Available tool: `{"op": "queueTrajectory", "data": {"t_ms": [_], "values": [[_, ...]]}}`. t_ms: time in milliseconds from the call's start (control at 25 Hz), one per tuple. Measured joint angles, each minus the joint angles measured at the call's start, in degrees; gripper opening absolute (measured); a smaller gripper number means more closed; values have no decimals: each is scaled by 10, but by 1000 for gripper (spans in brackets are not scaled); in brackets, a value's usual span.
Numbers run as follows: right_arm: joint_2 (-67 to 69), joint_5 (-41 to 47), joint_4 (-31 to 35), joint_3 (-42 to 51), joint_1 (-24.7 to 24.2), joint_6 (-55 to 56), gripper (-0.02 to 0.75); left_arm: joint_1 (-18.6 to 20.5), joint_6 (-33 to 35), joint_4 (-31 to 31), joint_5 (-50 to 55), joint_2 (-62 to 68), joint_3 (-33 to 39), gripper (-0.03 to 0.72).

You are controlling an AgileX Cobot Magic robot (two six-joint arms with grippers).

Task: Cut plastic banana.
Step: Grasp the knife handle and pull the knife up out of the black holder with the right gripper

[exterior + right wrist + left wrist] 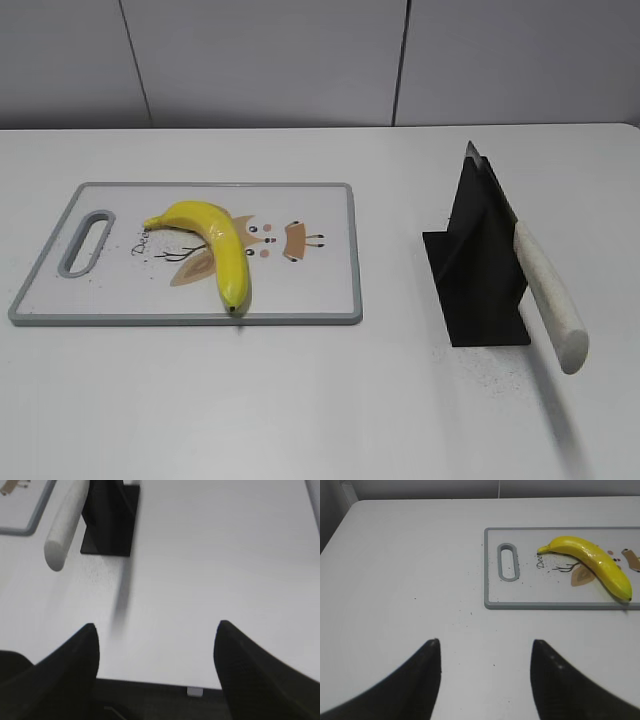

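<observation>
Left end effector (485,647) & right end effector (156,630) both spread wide, empty, high over table (320,410), away from banana (215,245).

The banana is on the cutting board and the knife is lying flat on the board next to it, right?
Not quite. The banana is on the cutting board, but the knife rests in the black stand on the table, apart from the board, as the exterior view shows.
</observation>
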Motion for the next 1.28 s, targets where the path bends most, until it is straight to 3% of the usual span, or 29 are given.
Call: {"op": "queueTrajectory", "data": {"t_ms": [320, 480, 840, 1280], "values": [[184, 45, 4, -87, 0, 23, 539, 0, 0, 0, 0, 0, 0, 537], [250, 45, 45, -123, 1, 26, 539, 0, 0, 0, 0, 0, 0, 537], [368, 45, 65, -174, 74, 26, 539, 0, 0, 0, 0, 0, 0, 536], [553, 42, 129, -209, 100, 29, 539, 0, 0, 0, 0, 0, 0, 536]]}}
